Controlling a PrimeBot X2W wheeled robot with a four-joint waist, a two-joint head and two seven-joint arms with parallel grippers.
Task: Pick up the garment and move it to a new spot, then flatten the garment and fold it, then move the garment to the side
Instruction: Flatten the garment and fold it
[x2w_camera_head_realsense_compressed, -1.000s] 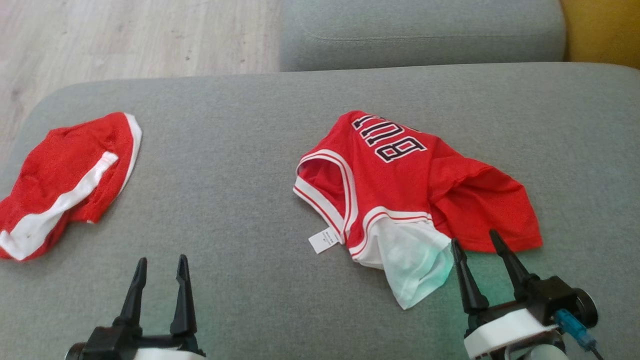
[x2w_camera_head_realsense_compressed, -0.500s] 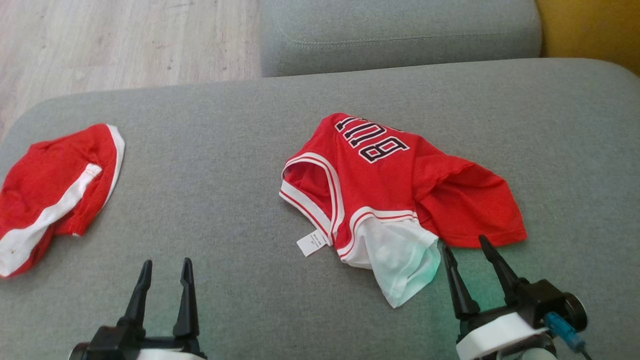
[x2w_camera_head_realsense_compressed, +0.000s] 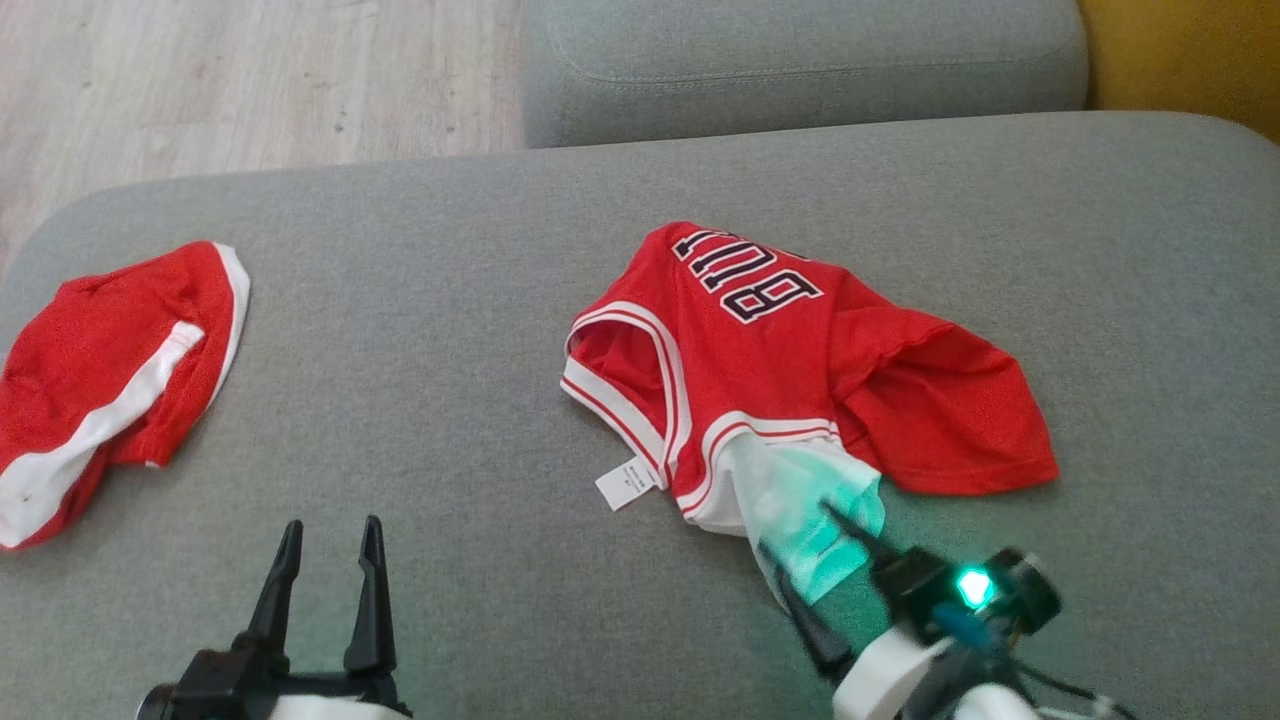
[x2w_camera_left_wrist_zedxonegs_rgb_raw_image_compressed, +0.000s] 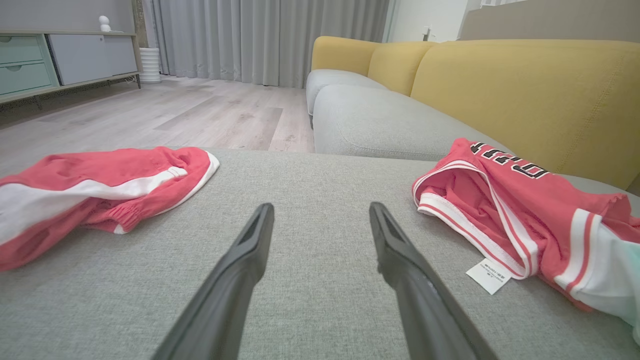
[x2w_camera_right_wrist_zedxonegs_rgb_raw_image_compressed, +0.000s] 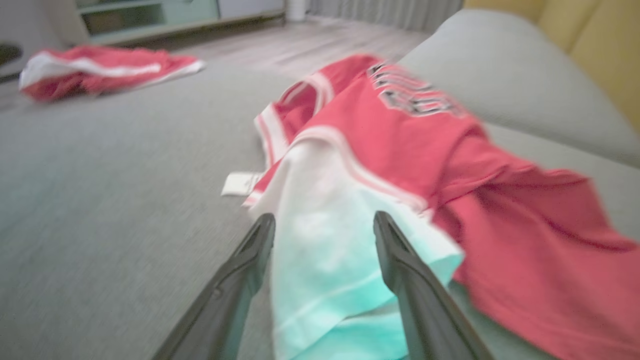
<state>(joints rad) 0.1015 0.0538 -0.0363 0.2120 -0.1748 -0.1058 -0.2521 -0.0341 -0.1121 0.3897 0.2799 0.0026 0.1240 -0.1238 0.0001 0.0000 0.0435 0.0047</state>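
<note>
Red-and-white mesh jersey (x2w_camera_head_realsense_compressed: 790, 360): my spread-fingered right gripper (x2w_camera_right_wrist_zedxonegs_rgb_raw_image_compressed: 322, 219) is, blur permitting, straddling its six-o'clock flap (x2w_camera_head_realsense_compressed: 800, 490), risking pinching one layer.

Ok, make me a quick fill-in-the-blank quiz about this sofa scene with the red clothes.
1. The jersey lies on a ____ cushion.
2. The open right gripper straddles the jersey's ____ panel.
3. The open left gripper holds ____.
4. The other red garment lies to the jersey's ____.
Missing words: gray, white, nothing, left.
</note>
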